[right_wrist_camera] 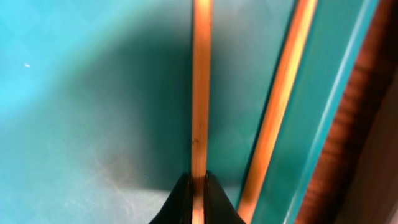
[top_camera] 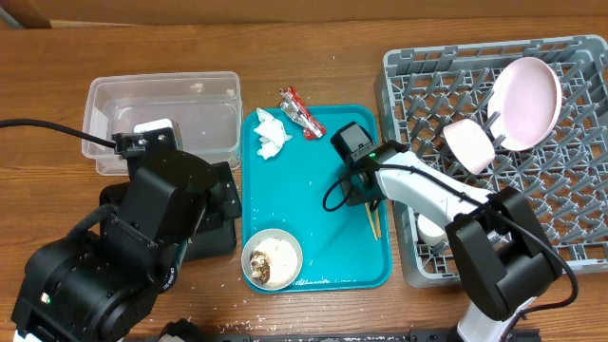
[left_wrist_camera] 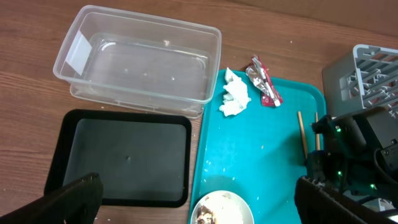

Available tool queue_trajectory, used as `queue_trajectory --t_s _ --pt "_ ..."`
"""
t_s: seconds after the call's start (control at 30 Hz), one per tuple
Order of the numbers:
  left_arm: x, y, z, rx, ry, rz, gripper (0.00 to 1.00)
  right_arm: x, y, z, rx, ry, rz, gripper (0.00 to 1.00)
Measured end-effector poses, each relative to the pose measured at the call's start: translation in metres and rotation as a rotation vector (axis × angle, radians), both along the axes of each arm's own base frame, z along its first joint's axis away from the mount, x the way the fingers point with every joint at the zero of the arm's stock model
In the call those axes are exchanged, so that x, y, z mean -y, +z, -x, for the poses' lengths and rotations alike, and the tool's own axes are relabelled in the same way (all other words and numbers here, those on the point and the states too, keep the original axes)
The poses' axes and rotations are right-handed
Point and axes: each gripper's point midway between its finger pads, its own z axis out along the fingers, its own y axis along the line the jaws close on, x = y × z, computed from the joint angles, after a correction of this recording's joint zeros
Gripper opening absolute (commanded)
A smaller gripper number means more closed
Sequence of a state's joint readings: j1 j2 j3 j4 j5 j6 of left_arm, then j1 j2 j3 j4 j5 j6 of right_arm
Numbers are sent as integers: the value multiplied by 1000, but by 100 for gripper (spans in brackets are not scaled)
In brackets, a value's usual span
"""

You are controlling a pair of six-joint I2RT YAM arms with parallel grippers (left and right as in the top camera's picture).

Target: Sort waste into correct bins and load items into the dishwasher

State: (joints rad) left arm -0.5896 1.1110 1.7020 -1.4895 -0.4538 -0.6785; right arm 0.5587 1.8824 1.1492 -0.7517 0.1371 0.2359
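My right pincer is clamped on one chopstick lying on the teal tray, near its right edge. The second chopstick is just beside it. Meanwhile my left pincer is spread wide apart off the tray's left side.

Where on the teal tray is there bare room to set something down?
The teal tray is bare in its middle, between the white tissue and red wrapper above and the food bowl below. Its right edge is crowded: right tool on the chopsticks.

bright even light, blurred right-wrist close-up
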Motion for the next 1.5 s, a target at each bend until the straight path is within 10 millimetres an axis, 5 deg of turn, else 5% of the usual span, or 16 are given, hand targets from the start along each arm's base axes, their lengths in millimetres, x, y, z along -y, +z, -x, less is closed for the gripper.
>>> queue_trajectory --t_s 0.27,0.4,0.63,0.73,0.8,0.93,1.17,1.23,1.33,1.5 --pt "0 0 0 0 0 0 100 -8 6 17 -55 41 24 4" --pt "0 0 0 0 0 0 100 -18 31 11 -42 53 2 4" --pt "0 0 0 0 0 0 100 -14 150 -27 222 -43 -101 4" --pt "0 0 0 0 0 0 100 17 203 -45 368 -136 -145 4" --pt "0 0 0 0 0 0 100 41 219 -53 414 -188 -145 4" --pt "0 0 0 0 0 0 100 73 210 -66 396 -221 -103 4" --pt "0 0 0 0 0 0 100 88 132 -87 230 -199 0 4" --pt "0 0 0 0 0 0 100 90 116 -86 190 -196 18 18" --pt "0 0 0 0 0 0 100 91 109 -81 159 -189 30 38" --pt "0 0 0 0 0 0 100 63 125 -65 161 -116 0 42"
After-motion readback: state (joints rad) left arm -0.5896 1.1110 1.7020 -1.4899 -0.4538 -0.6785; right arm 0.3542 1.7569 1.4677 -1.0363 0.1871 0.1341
